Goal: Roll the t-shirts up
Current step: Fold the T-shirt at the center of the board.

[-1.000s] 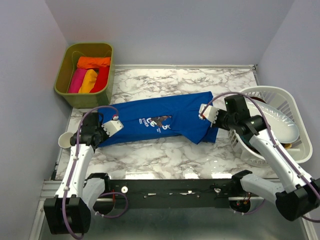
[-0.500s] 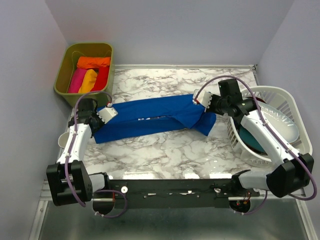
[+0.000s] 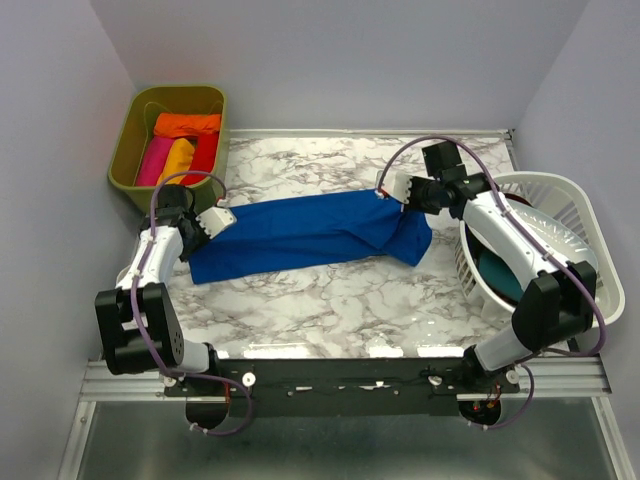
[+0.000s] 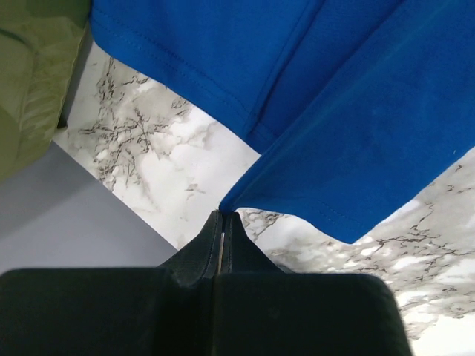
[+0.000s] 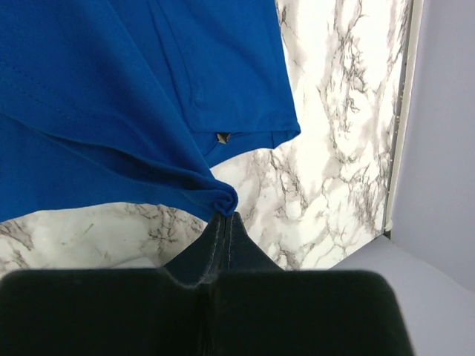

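Left gripper (image 4: 223,216): pinching the blue t-shirt (image 3: 300,230) corner at its tips.
Right gripper (image 5: 225,216): pinching the other end, likely to tension the fold.

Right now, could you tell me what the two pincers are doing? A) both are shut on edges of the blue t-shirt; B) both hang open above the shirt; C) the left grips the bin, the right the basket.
A: the wrist views show the left pincer and right pincer closed on the blue t-shirt at its ends.
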### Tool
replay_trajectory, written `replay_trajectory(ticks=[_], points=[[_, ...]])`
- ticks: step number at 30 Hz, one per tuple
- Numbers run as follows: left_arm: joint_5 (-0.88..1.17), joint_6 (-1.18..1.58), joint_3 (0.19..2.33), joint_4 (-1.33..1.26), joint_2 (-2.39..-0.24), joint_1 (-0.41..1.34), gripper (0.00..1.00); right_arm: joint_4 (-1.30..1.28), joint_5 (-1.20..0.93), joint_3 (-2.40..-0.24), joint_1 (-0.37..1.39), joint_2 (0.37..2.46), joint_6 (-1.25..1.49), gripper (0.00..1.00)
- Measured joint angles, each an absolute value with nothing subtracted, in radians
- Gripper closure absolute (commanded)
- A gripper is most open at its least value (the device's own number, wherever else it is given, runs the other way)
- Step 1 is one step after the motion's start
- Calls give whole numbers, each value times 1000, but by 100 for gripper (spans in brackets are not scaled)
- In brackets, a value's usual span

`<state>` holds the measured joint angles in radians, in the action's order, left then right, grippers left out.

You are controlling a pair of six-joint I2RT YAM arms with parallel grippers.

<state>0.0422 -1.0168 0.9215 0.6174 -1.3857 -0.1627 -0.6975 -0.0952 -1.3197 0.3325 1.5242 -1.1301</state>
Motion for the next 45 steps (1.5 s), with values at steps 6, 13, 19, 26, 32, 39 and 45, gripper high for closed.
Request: replay_trajectory(ticks=[6,13,19,26,32,39,45], points=[[59,-1016,971,606,-1458,-163,100,-722,-94,-1390,303,1612,-1184,100],[65,-1017,989,588,-1506,-162,98,-789,-95,-1444,284,1661,-1237,100],[67,-1021,989,594,-1512,-162,98,-870,-96,-1473,279,1681,-1281,100],[93,-1021,989,642,-1499,-163,100,-990,-116,-1480,269,1659,-1313,100],[152,-1026,989,746,-1367,-163,100,-1075,-162,-1415,284,1527,-1292,100],[186,-1111,969,933,-1185,-163,100,-1163,-221,-1261,348,1377,-1227,100],[183,-1176,854,1031,-1133,-164,100,-1214,-276,-1150,456,1323,-1143,100]])
